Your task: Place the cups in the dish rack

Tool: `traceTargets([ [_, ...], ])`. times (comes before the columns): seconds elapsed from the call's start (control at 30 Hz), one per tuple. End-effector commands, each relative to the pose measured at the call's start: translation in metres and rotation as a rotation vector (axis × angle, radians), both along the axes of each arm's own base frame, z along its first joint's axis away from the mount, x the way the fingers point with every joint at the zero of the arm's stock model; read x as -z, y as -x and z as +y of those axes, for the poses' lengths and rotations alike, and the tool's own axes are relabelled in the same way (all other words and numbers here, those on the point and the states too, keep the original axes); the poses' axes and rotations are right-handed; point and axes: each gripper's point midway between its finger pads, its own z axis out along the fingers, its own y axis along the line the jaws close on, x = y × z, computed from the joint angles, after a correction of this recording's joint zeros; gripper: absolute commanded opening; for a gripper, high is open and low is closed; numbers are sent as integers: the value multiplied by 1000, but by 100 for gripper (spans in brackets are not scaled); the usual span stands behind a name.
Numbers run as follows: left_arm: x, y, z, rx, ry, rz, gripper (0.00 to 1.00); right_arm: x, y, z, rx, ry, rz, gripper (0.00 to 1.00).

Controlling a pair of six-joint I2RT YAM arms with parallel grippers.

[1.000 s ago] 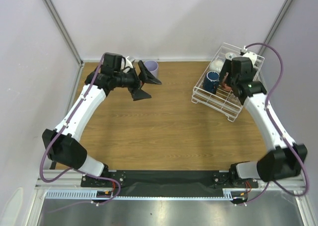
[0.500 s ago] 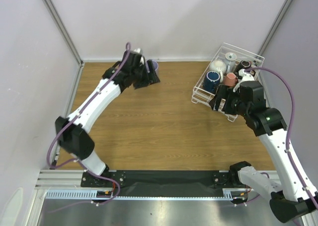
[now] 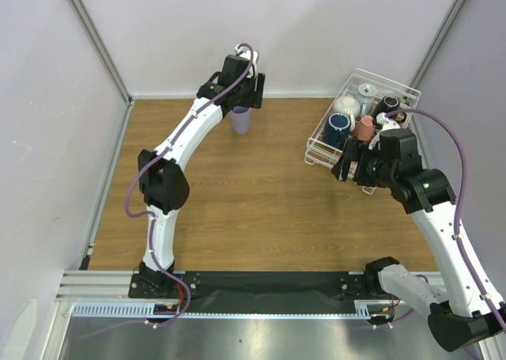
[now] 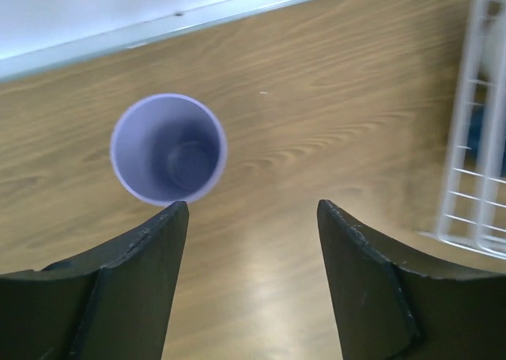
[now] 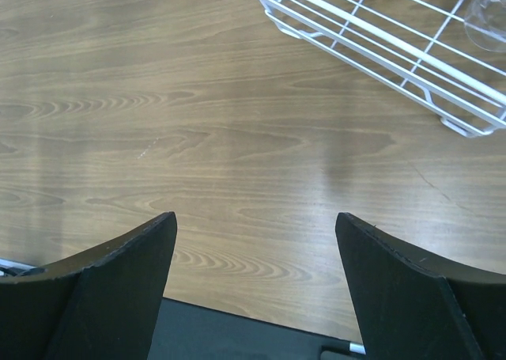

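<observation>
The only cup you have outside the rack (image 3: 315,150) is the tall purple cup (image 3: 241,120). It stands upright, mouth up, at the upper middle of the overhead frame, close to the back wall and well apart from the rack at the upper right, where the other cups (image 3: 338,125) sit. That is why your left arm is stretched so far back. The left claw (image 4: 253,210) hangs above it, open and holding nothing. In its wrist view the cup sits upper left, beside the left finger's tip rather than in the gap, so I judge it needs centring before you close. Your right claw (image 5: 253,217) is spread wide and empty over bare table (image 5: 198,123), just beside the rack's near edge.
</observation>
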Motion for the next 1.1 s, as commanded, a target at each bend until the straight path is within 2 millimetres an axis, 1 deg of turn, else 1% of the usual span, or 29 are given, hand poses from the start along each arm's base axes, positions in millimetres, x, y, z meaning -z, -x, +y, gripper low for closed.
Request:
traceTargets([
  [0.0,-4,-27,18,-21,-105,-77,70,-15,5,-9,37,6,-27,88],
  [0.03,5,-31,20,-28,-122,-72,70,-11,6,-11,42,10,-12,89],
  [0.07,7,-34,20,-37,-127,-75,70,-9,7,-14,50,14,-2,89],
  [0.1,17,-38,20,-40,-139,-65,70,-8,8,-15,55,15,8,89],
  [0.13,18,-42,20,-44,-145,-81,71,-6,10,-17,56,20,14,89],
  [0.17,26,-42,21,-44,-156,-75,71,-4,11,-19,61,26,25,89],
  [0.2,30,-44,22,-49,-161,-80,71,-3,12,-22,70,26,28,89],
  [0.23,30,-48,20,-49,-157,-100,71,-3,13,-24,73,28,28,89],
  [0.27,36,-47,20,-44,-163,-91,71,0,14,-24,73,25,35,89],
  [0.37,44,-48,14,-29,-150,-78,70,1,14,-27,77,25,45,89],
  [0.4,49,-48,15,-38,-150,-67,70,1,13,-28,76,29,46,88],
  [0.43,58,-47,16,-51,-151,-43,69,-1,11,-31,86,29,41,89],
  [0.53,70,-46,15,-51,-156,-18,68,-2,5,-33,87,18,39,89],
  [0.67,85,-46,15,-54,-169,6,67,0,0,-31,76,12,46,89],
  [0.73,91,-47,13,-44,-165,16,64,1,-2,-30,75,13,48,89],
  [0.93,113,-50,15,-51,-173,47,56,1,-3,-33,82,24,54,89],
  [1.0,119,-51,17,-59,-173,58,51,1,-3,-35,93,28,52,89],
  [1.03,119,-51,19,-67,-177,59,48,0,-2,-34,89,27,49,89],
  [1.07,117,-51,18,-68,-171,57,43,1,-2,-34,89,25,51,89],
])
